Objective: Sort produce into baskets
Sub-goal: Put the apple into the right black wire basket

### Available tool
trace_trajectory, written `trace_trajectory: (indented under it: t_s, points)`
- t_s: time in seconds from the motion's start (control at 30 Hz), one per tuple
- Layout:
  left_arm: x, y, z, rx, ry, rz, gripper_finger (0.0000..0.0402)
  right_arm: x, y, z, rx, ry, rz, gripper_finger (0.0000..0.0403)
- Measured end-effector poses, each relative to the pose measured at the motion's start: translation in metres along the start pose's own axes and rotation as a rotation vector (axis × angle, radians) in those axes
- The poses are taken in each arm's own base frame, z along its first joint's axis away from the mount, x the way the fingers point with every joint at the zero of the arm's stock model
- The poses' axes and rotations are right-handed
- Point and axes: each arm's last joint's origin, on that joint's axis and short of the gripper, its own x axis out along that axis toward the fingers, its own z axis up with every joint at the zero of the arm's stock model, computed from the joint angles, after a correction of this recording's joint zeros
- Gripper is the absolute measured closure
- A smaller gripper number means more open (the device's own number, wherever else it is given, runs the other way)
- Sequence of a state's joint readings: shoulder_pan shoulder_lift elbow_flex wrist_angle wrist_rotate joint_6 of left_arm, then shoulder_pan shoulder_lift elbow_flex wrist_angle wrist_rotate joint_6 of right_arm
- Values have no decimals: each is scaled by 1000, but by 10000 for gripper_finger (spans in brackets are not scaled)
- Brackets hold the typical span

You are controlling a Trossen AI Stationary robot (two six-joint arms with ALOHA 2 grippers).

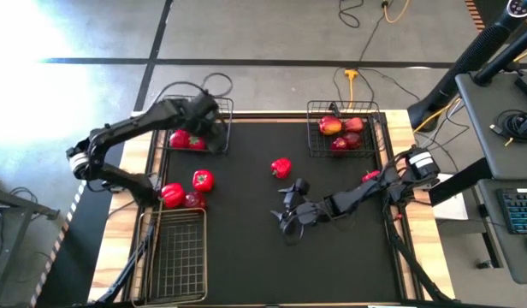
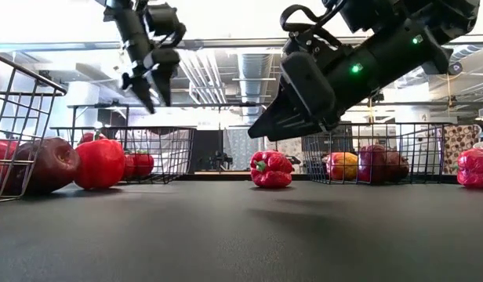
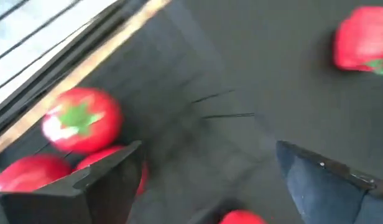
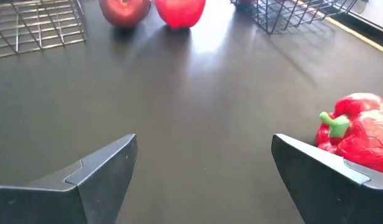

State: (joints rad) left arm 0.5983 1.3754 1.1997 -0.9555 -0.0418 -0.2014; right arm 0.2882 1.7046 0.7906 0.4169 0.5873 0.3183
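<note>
My left gripper (image 1: 216,131) is open and empty above the far-left basket (image 1: 227,104), which holds red tomatoes (image 1: 180,139) with green tops (image 3: 83,119). My right gripper (image 1: 289,216) is open and empty low over the middle of the table. A red bell pepper (image 1: 281,168) lies on the mat a little beyond it and also shows in the right wrist view (image 4: 359,132). The far-right basket (image 1: 342,104) holds apples (image 1: 332,127). Two peppers (image 1: 172,195) and a dark apple (image 1: 195,201) lie at the left. The longer basket (image 1: 174,257) sits near left.
Another red pepper (image 1: 370,176) lies by the table's right edge, close to my right arm. The black mat between the two far baskets and in the near middle is bare. Cables and a desk stand beyond the table's right edge.
</note>
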Motion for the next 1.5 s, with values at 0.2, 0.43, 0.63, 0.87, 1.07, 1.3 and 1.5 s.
trace_trajectory:
  t_s: [0.2, 0.43, 0.63, 0.87, 1.07, 1.3, 1.5]
  points:
    - [-2, -44, -7, 154, -63, -3, 57, -3, -1, 4, 15, -19, -21, 39]
    - [-5, -60, -26, 180, 58, -10, 57, -3, -2, 4, 16, -12, -24, 39]
    - [-9, -66, -46, 190, 232, -39, 57, -3, -2, 2, 17, -1, -28, 39]
    - [-13, -67, -60, 97, 411, -95, 57, -3, -2, 2, 24, 1, -24, 39]
    - [-8, -67, -75, -15, 515, -29, 57, -3, -2, 2, 25, 3, -17, 39]
    - [17, -66, -101, -10, 598, 6, 57, -3, -2, 1, 20, 9, -19, 39]
    - [37, -63, -118, -9, 633, 1, 57, -3, -3, 0, 19, 19, -23, 39]
